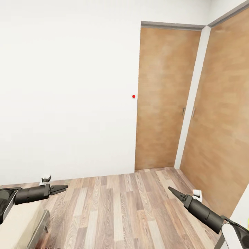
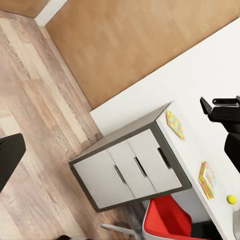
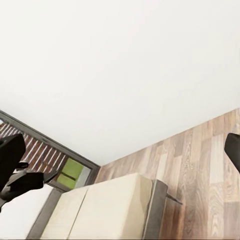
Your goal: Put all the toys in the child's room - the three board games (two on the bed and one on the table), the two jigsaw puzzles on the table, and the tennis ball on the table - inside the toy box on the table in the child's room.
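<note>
My left gripper (image 1: 59, 189) hovers open over the wood floor beside the bed (image 1: 19, 221). My right gripper (image 1: 174, 191) is open and empty, near the table (image 1: 242, 209). In the left wrist view, two jigsaw puzzles (image 2: 175, 124) (image 2: 207, 179) and the tennis ball (image 2: 231, 199) lie on the table's pale top (image 2: 200, 145), above white drawers (image 2: 127, 172). The right wrist view looks across at the bed's bare cream mattress (image 3: 107, 207). The board games are out of view. I cannot tell whether a grey sliver beside the ball is the toy box.
A white wall (image 1: 69, 86) and a closed brown door (image 1: 164, 97) stand ahead, with a brown panel (image 1: 221, 121) on the right. Wood floor (image 1: 121, 207) lies between the arms. A red chair (image 2: 167, 220) sits under the table. A window (image 3: 70, 172) is behind the bed.
</note>
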{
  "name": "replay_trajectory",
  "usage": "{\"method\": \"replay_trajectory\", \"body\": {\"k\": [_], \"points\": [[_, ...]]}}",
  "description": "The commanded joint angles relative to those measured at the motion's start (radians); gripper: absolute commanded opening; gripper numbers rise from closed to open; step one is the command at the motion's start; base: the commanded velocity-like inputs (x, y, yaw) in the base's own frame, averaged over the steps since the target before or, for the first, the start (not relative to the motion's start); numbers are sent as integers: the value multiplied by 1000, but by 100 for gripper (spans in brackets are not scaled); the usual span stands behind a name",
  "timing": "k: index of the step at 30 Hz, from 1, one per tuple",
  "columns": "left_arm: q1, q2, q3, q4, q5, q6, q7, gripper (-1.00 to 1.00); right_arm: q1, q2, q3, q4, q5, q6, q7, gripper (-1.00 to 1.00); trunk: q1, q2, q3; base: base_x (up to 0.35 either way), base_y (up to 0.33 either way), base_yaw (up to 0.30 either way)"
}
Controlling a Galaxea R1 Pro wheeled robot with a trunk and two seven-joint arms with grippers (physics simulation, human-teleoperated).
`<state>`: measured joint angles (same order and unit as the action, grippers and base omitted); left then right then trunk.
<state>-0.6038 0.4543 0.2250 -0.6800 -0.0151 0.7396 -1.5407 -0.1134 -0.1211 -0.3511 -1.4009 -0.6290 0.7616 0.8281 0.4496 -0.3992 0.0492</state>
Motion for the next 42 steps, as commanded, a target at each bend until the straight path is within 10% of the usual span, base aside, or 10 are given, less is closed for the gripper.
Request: {"method": "replay_trajectory", "body": {"k": [1,42], "points": [[-1,0,1,0,-2,11,-4,100,0,0,0,0,-3,6,0,100,0,-1,0,0,0,288],[-1,0,2,0,-2,11,22,100,-1,0,1,20,-1,5,-4,100,0,-1,0,0,0,288]]}}
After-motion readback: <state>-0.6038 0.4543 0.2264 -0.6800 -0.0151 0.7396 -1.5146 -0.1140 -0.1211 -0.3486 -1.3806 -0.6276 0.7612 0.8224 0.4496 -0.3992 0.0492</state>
